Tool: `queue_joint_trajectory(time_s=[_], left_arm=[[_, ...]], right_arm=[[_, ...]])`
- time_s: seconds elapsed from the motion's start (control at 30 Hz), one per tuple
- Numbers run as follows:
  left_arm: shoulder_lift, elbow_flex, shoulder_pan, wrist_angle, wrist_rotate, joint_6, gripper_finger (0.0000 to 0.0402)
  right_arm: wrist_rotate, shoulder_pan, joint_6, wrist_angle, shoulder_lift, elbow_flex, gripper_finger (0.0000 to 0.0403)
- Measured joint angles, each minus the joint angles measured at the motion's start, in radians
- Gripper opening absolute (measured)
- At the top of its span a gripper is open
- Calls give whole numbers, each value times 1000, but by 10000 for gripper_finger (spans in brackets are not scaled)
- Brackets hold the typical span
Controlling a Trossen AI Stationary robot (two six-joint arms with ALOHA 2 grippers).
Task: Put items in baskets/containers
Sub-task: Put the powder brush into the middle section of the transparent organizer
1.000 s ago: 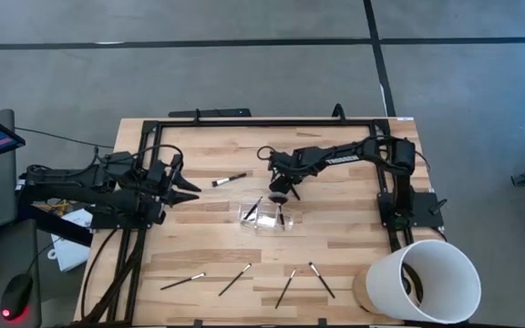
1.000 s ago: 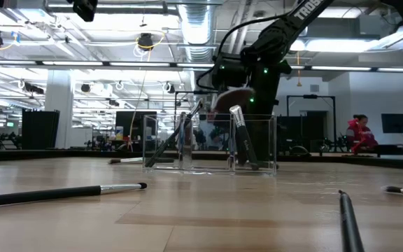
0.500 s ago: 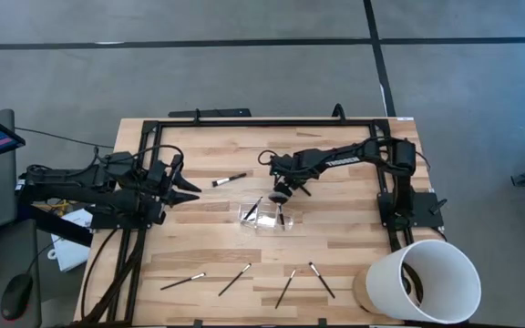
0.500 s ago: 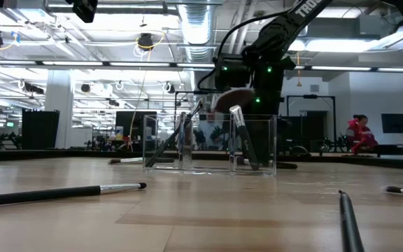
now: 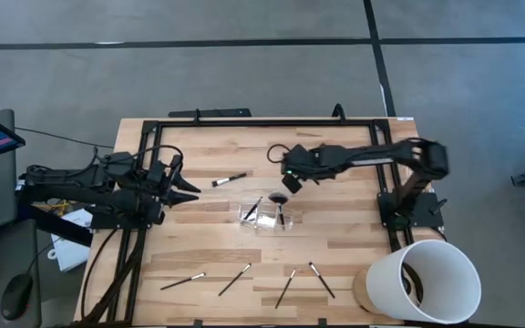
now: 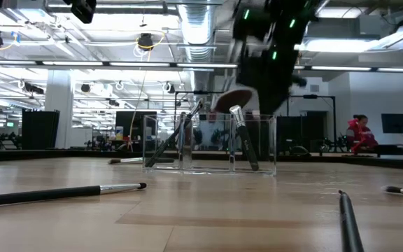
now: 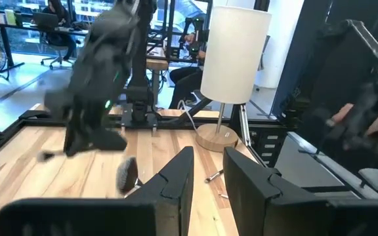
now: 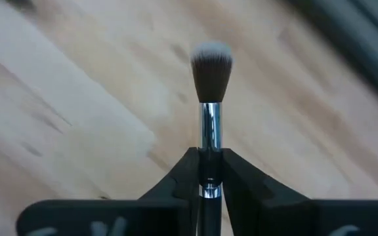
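My right gripper [image 5: 289, 179] hangs above the table, just beyond the far side of the clear tray [image 5: 267, 217], and is shut on a brush [image 8: 211, 69] with a silver ferrule and a brown, pale-tipped head. In the tray, a fan-headed brush [image 6: 233, 98] with a silver ferrule leans on the wall, head up. Another dark brush [image 6: 180, 136] leans in its left part. My left gripper [image 7: 209, 177] waits open at the table's left, holding nothing. My right gripper pinches the brush between its two fingers at the lower end of the silver ferrule [image 8: 209, 141]. The brush lies along the fingers, and its head sticks out past the fingertips. It is lifted clear of the table.
One brush [image 5: 229, 179] lies on the table to the far left of the tray. Several more [image 5: 182, 281] [image 5: 235, 279] [image 5: 285, 287] [image 5: 322, 280] lie along the near edge. A lamp with a large white shade [image 5: 422, 278] stands at the near right corner. Black rails [image 5: 272, 121] frame the table.
My right gripper has risen from just behind the tray and gone toward the table's far right, moving fast. The brushes in the tray have kept their places.
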Motion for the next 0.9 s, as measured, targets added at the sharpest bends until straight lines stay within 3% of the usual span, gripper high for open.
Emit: queue_joint_trajectory(time_s=[0.17,0.3,0.6,0.9], left_arm=[[-4,0,0,1,0,2,81],[-4,0,0,1,0,2,81],[-6,0,0,3,0,0,81],[-5,0,0,-9,0,-2,81]], right_arm=[[173,124,79,72,-161,1,40],[263,247,57,253,-190,2,44],[407,411,-37,656,-38,4,43],[521,453,4,800,163,2,43]])
